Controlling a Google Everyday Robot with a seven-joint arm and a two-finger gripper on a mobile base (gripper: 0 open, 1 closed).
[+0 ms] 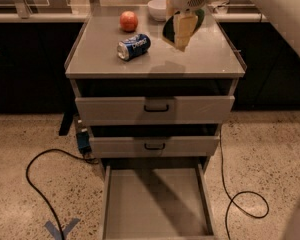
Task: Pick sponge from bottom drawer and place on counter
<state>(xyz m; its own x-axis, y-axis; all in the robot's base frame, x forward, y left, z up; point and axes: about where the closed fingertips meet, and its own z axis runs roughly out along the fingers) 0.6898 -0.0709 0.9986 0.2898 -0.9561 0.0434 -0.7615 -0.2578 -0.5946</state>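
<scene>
My gripper (181, 40) hangs over the right half of the counter (200, 59), the flat grey top of the cabinet. Its pale fingers are shut on the sponge (168, 32), a dark green block that shows at the fingers' left side and again at their upper right. The sponge is held well above the counter surface. The bottom drawer (155, 204) is pulled open at floor level; its flat grey floor shows nothing in it. The two upper drawers are partly open.
A blue soda can (133, 46) lies on its side on the counter's left half. A red apple (129, 20) and a white bowl (157, 9) sit at the back. Black cables (40, 184) loop on the floor at both sides of the cabinet.
</scene>
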